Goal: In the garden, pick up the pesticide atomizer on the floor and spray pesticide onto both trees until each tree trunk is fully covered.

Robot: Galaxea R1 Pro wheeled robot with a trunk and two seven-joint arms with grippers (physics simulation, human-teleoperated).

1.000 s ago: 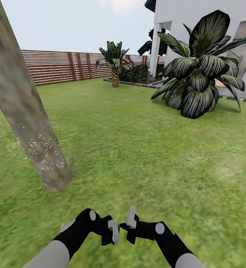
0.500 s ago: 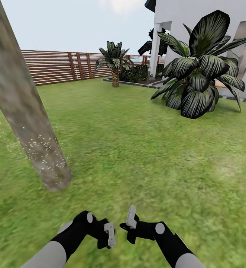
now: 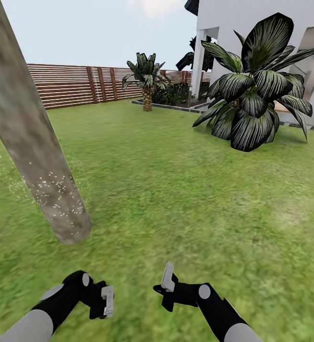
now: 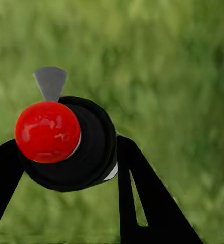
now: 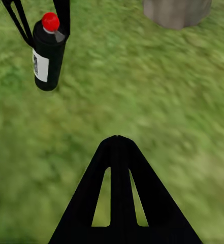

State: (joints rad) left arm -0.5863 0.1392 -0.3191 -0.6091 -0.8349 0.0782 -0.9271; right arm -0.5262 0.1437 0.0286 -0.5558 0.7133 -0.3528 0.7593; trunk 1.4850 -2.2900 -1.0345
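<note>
- Left gripper (image 3: 106, 301): lower left of the head view, low over the lawn; black fingers (image 4: 142, 203) clamped on either side of the pesticide atomizer.
- Pesticide atomizer (image 4: 71, 145): dark bottle, red top, grey nozzle tab; held off the ground between the left fingers. In the right wrist view (image 5: 48, 51) it hangs at upper left, white label on its side, grass beneath it.
- Right gripper (image 3: 166, 285): lower centre of the head view, well apart from the left one; fingers closed together into one black wedge (image 5: 117, 193), nothing between them.
- Tree trunk (image 3: 31, 137): pale grey-brown mottled column, leaning across the left side of the head view; white specks scattered on its lower part. Base shows at upper right of the right wrist view (image 5: 178, 11).
- Lawn (image 3: 176, 190): green, wide, fills the middle ground.
- Fence (image 3: 67, 85): brown horizontal slats, upper left background.
- Small palm (image 3: 146, 78): upper centre, before the fence.
- Large dark-leaved plant (image 3: 254, 90): upper right, beside a white building wall (image 3: 233, 23).
</note>
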